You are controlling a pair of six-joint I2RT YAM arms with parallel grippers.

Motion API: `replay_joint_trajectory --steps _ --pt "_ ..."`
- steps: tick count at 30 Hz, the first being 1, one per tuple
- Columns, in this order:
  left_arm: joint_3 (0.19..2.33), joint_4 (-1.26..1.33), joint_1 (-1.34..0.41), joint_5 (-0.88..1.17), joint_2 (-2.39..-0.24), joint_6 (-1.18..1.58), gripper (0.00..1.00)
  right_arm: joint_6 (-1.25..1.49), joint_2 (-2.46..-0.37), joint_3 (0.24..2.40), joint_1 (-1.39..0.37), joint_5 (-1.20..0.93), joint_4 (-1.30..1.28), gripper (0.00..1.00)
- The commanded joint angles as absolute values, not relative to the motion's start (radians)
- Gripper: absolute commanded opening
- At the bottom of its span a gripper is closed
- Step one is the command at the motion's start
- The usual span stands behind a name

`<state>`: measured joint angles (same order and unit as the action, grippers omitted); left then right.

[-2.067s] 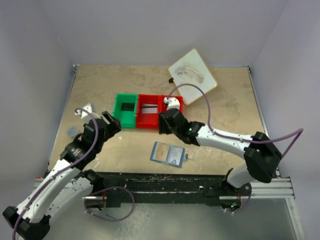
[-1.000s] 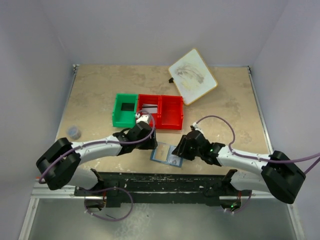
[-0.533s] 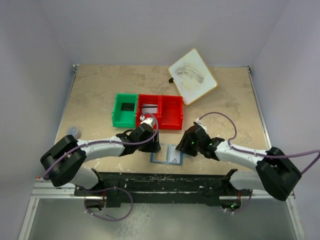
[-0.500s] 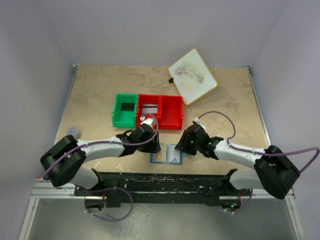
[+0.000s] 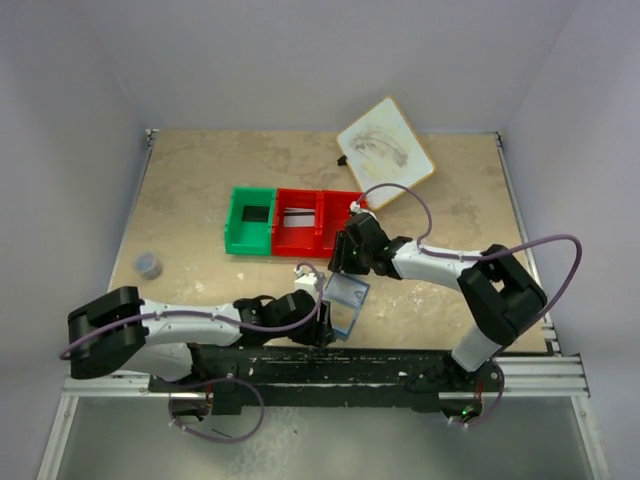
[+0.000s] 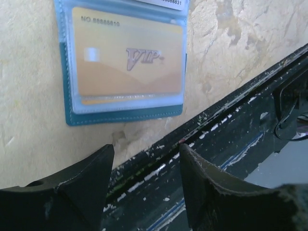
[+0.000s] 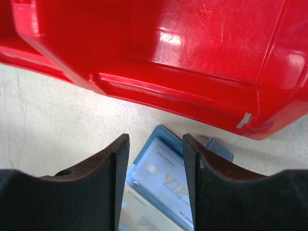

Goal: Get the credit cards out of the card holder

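The card holder lies open on the table, blue-rimmed with clear pockets. The left wrist view shows a tan-orange VIP card in its near panel. The right wrist view shows a pale VIP card in its far panel. My left gripper is open and empty at the holder's near edge, fingers over the table's front rail. My right gripper is open, its fingers straddling the holder's far end without touching. A grey-white striped card lies in the red bin and a dark card in the green bin.
The red bin stands just beyond my right gripper and fills the top of the right wrist view. The green bin adjoins it on the left. A white wood-rimmed board lies at the back. A small grey cup sits at the left.
The card holder has turned and shifted slightly right. My left gripper has drawn back to its near edge. My right gripper has come down to its far end by the red bin.
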<state>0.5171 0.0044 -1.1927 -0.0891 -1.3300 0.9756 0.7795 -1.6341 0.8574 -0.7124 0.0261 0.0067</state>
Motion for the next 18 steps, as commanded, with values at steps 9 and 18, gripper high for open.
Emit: replay_joint_trajectory --steps 9,18 --pt "0.68 -0.307 -1.178 -0.442 -1.174 0.871 0.64 0.838 -1.298 0.757 -0.716 0.132 -0.098 0.54" --pt "0.771 -0.074 -1.027 -0.222 -1.433 0.761 0.67 1.13 -1.038 0.443 -0.719 0.1 -0.141 0.56"
